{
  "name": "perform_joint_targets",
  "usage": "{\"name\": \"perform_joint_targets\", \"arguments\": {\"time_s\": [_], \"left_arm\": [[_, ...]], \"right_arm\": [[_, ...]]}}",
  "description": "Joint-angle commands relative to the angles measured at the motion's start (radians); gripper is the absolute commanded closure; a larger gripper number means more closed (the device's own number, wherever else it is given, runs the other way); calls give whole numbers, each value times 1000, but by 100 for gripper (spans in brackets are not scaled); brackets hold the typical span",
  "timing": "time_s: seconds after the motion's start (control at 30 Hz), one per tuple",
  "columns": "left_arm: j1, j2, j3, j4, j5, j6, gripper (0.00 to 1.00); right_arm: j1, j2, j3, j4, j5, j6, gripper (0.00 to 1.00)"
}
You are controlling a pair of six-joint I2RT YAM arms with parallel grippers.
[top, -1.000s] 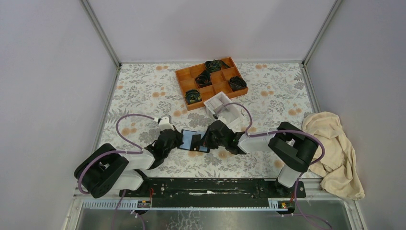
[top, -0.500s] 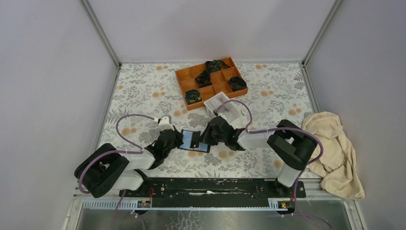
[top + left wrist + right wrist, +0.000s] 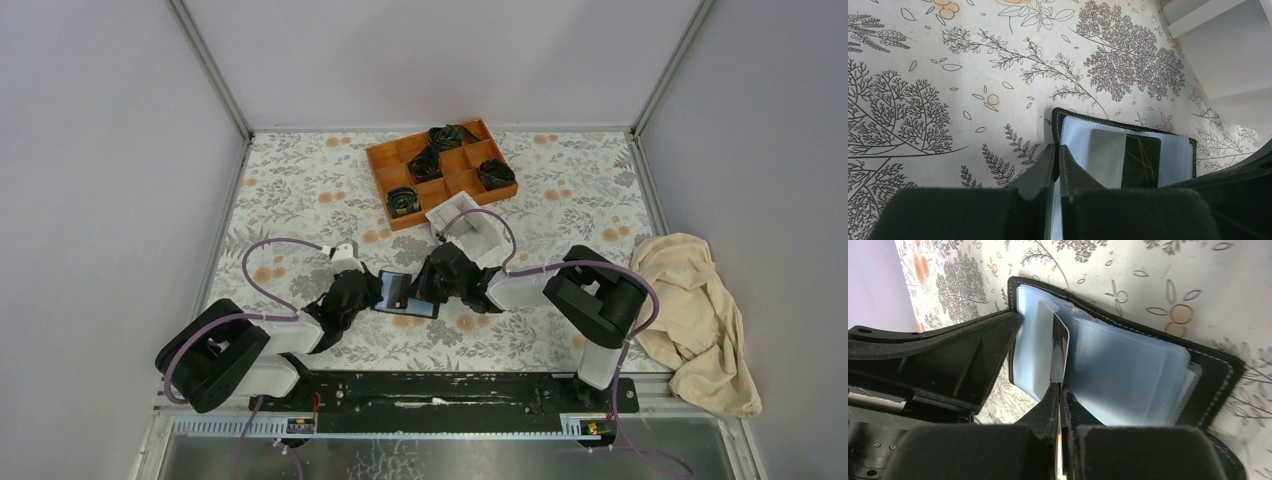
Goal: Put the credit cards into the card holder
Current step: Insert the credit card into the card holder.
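The black card holder (image 3: pixel 404 293) lies open on the flowered table between my two grippers, its bluish-grey clear pockets up. My left gripper (image 3: pixel 373 292) is shut on the holder's left edge (image 3: pixel 1058 120) and pins it. My right gripper (image 3: pixel 426 288) is shut on one credit card (image 3: pixel 1060 342), held edge-on with its far end inside a pocket of the holder (image 3: pixel 1128 370). In the left wrist view the card (image 3: pixel 1125 157) lies partly under the clear pocket, one half pale, the other dark. No stack of cards shows.
A white open-top box (image 3: pixel 468 225) stands just behind the right gripper. An orange compartment tray (image 3: pixel 440 170) with dark rolled items is at the back. A cream cloth (image 3: pixel 695 310) lies off the table's right edge. Walls close in left and right.
My right gripper has moved left and slightly back toward the holder, pushing the card further into the pocket. The left gripper has stayed put on the holder's edge.
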Motion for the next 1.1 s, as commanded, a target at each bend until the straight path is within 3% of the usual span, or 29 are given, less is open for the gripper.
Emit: {"name": "perform_joint_targets", "arguments": {"time_s": [0.0, 0.17, 0.23, 0.47, 1.07], "left_arm": [[-2, 1, -17, -26, 42, 1, 100], [-3, -11, -15, -37, 43, -2, 100], [-3, -14, -15, -38, 43, -4, 98], [-3, -18, -17, -42, 40, -16, 91], [-3, -47, -32, -39, 46, -33, 80]], "right_arm": [[45, 50, 51, -38, 52, -18, 100], [66, 56, 89, -94, 80, -42, 97], [70, 44, 101, -129, 100, -62, 79], [78, 0, 139, -256, 170, -134, 55], [109, -24, 220, -402, 293, -234, 53]]}}
